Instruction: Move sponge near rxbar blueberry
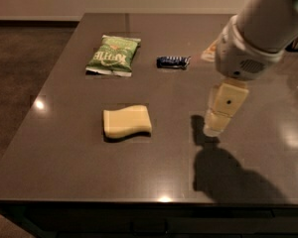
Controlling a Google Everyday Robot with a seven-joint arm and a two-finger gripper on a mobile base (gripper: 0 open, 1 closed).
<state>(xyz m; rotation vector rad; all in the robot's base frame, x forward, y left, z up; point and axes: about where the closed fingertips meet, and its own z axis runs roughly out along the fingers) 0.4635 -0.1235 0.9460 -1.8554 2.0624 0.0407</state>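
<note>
The pale yellow sponge (127,122) lies flat on the dark table, left of centre and toward the front. The slim dark blue rxbar blueberry (172,62) lies farther back, near the table's middle. My gripper (216,126) hangs from the white arm at the right, pointing down well above the table. It is to the right of the sponge with a clear gap between them, and in front of the bar. It holds nothing that I can see.
A green chip bag (113,55) lies at the back left, left of the bar. The dark table (64,162) has its front edge near the bottom of the view. The arm's shadow falls on the table at the front right.
</note>
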